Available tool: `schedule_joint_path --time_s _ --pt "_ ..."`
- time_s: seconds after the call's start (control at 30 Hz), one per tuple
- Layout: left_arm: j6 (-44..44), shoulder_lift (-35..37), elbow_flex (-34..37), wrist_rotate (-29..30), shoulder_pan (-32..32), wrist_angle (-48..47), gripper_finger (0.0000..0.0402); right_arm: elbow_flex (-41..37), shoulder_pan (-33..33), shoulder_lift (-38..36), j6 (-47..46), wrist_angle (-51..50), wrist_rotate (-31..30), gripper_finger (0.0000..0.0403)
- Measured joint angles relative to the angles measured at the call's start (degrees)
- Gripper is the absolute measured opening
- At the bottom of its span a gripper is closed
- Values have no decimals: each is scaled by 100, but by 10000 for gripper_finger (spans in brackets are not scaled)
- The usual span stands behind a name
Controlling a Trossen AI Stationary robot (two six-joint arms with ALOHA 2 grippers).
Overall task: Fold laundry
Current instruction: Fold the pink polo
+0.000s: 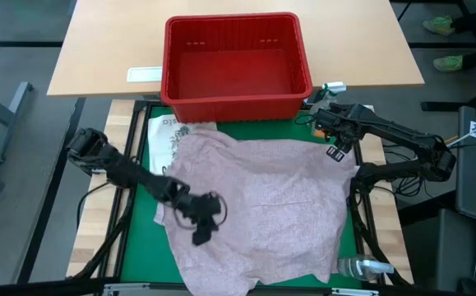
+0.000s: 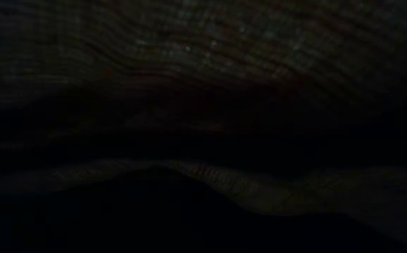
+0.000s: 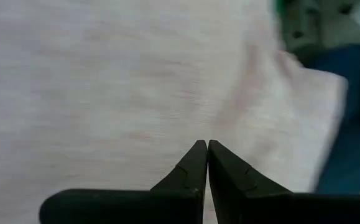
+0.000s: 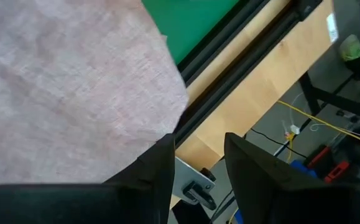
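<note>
Pink shirt (image 1: pixel 262 210) lies spread across the green mat (image 1: pixel 154 160), just near of the red basket (image 1: pixel 233 62). Left gripper (image 1: pixel 203 220) moves over the shirt's left part, fingers together. Right gripper (image 1: pixel 336 140) hovers at its far right corner, fingers apart, empty.

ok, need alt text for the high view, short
A large pale pink shirt lies spread over the green mat, with an empty red basket on the wooden table beyond it. The left gripper moves over the shirt's left part with fingers shut; the right gripper hovers open at the shirt's far right corner.
</note>
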State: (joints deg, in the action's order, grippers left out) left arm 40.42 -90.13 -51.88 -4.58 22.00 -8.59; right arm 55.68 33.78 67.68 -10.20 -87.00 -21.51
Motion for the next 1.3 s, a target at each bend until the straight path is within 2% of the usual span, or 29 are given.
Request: schedule_joint_path --time_s 0.2,0.4,0.7,0.87,0.97,1.13,1.3 --pt "2 -13 0 834 957 804 11 0 0 0 6 11 331 138" --pt "439 -20 0 1364 1417 964 19 0 -2 0 4 84 711 138" --pt "704 -22 0 1224 1890 958 110 0 0 0 -53 364 1439 138" --pt "127 -127 0 1258 2378 1108 154 0 -1 0 -68 519 1650 138" --pt "-298 -381 0 1473 2632 1621 168 2 -2 0 -133 585 1663 138" --pt "-926 -864 -47 1883 2964 1944 173 2 -1 0 -295 640 1664 138" --pt "-1317 -1299 -212 1985 3081 1956 173 2 0 0 -302 640 1664 138"
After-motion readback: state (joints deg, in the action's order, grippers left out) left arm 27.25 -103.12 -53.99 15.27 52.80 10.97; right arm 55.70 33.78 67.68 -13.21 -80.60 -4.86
